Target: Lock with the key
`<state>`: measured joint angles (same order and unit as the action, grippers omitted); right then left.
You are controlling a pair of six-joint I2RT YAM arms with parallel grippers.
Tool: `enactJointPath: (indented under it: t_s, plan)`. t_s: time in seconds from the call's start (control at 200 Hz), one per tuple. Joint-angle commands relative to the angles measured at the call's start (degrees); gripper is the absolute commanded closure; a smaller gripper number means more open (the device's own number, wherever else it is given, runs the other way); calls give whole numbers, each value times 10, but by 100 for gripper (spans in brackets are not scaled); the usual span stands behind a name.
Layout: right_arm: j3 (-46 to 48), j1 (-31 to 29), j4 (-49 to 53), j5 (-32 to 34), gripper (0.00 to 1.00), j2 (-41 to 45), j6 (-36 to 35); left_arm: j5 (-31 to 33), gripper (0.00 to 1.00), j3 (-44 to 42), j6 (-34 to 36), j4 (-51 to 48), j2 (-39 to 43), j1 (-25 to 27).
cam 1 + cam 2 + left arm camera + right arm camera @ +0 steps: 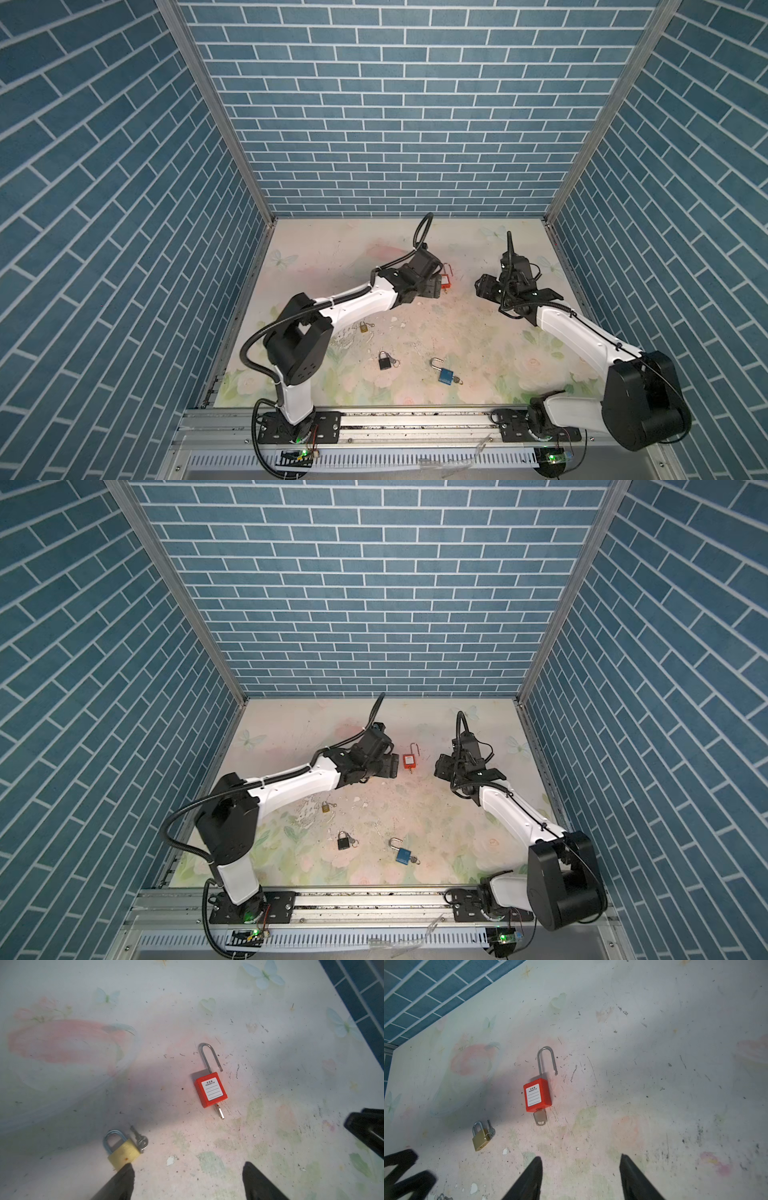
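Red padlock (211,1089) lies flat on the worktop (270,1147), shackle (538,1064) open, key (220,1111) in its base. Left gripper (187,1165) and right gripper (581,1157) hover near it, jaws apart and empty.

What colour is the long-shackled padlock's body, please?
Red padlock body, white label; clearest in the left wrist view.

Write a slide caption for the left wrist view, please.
Red padlock, shackle open, key inserted, lies beyond the open jaws.
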<state>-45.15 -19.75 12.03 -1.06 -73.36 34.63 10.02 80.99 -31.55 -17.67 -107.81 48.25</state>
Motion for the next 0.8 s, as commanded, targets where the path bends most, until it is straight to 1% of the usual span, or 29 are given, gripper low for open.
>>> enactJointPath:
  t_s: [0.0,0.085,0.24,0.395,0.48,0.62,0.79]
  plan:
    - [32,1,15,-2,37,39,4,49,17,62,-40,-41,-54,20]
    - [64,2,0,-18,35,67,9,57,17,111,-50,-53,-100,31]
    - [104,2,-8,-32,35,104,17,82,18,210,-62,-93,-184,49]
    - [113,5,1,-36,35,124,2,130,19,295,-91,-141,-255,56]
    - [112,6,4,-37,35,131,-7,139,21,334,-102,-155,-291,58]
    - [110,10,8,-41,35,135,-21,179,22,423,-124,-222,-350,60]
    - [113,20,2,-50,35,132,-29,194,22,458,-144,-253,-380,61]
